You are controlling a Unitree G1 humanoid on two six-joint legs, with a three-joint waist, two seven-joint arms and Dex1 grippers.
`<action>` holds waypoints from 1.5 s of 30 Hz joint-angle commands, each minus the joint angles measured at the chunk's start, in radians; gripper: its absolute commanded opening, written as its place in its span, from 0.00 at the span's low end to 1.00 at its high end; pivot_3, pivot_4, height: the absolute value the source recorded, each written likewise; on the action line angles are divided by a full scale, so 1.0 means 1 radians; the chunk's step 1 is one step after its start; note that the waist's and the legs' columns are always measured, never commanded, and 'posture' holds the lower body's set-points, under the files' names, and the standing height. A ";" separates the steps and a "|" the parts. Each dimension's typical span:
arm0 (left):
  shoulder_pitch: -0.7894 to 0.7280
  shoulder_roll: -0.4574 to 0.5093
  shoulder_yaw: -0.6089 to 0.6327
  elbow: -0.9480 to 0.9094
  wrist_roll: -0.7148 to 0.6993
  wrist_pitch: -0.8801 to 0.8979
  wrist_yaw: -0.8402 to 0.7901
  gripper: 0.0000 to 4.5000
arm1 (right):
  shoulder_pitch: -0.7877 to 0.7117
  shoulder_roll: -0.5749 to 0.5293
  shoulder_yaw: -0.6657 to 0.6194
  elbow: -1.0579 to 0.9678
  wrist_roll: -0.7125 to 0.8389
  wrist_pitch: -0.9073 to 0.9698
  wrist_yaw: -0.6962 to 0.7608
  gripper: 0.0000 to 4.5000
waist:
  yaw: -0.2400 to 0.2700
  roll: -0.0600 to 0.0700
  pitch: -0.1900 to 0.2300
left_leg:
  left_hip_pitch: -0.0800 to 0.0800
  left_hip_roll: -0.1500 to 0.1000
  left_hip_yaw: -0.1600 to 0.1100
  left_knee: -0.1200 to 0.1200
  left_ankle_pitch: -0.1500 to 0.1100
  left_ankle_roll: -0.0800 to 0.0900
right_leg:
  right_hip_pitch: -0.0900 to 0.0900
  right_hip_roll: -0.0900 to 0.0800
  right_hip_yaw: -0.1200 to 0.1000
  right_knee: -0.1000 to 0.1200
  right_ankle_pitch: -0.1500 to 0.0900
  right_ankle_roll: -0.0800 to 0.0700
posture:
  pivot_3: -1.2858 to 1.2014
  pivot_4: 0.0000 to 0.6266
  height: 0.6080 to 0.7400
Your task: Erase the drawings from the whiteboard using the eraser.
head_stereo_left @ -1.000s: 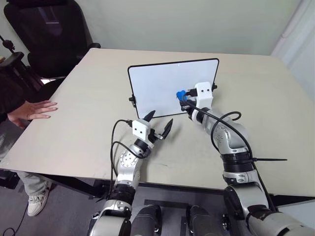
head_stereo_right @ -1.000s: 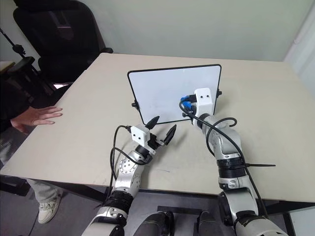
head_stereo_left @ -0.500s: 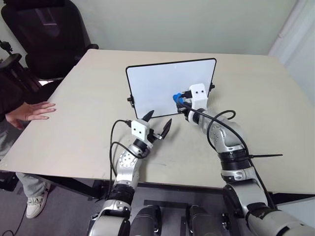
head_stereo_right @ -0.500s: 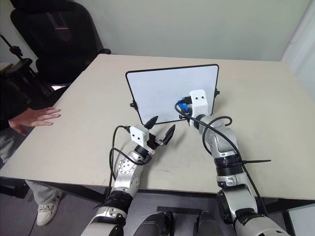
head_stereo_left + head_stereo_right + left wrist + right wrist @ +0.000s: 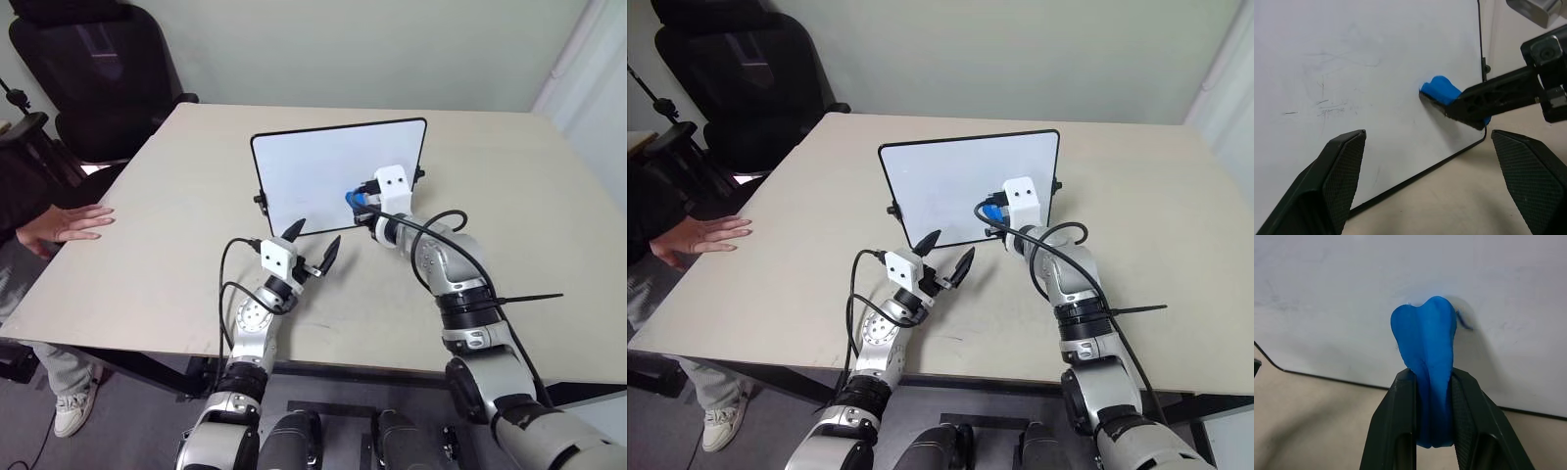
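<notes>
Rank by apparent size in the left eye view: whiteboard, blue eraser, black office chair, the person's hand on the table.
1. Whiteboard and chair look similar; the chair is cut off, so unsure.
2. Hand.
3. Eraser.

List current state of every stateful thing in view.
whiteboard: upright on the table, mostly wiped, faint smudges
drawings: small blue trace left beside the eraser
eraser: squeezed in right gripper, tip pressed to board
left gripper: fingers open, holding nothing
person's hand: flat on table
</notes>
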 commanded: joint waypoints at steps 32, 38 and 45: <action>0.004 0.002 0.044 0.123 -0.019 -0.077 -0.033 1.00 | -0.169 0.023 -0.019 0.107 -0.022 -0.062 0.007 0.17 | -0.003 0.002 -0.001 | 0.007 0.000 0.000 -0.003 -0.002 -0.004 | -0.002 0.000 0.001 0.002 0.000 0.002 | 0.52 0.24 1.00; 0.004 0.004 0.050 0.118 -0.022 -0.075 -0.031 1.00 | -0.157 0.042 -0.003 0.052 -0.008 -0.036 0.024 0.17 | -0.004 0.003 -0.002 | 0.007 0.000 0.000 -0.003 -0.003 -0.005 | -0.003 0.000 0.001 0.002 0.000 0.002 | 0.52 0.24 1.00; 0.015 -0.001 0.042 0.067 -0.020 -0.052 -0.016 1.00 | -0.080 0.079 0.077 0.058 -0.032 0.000 0.040 0.17 | -0.004 0.005 -0.003 | 0.007 0.000 -0.001 -0.004 -0.004 -0.007 | -0.004 0.000 0.000 0.003 0.000 0.002 | 0.52 0.24 1.00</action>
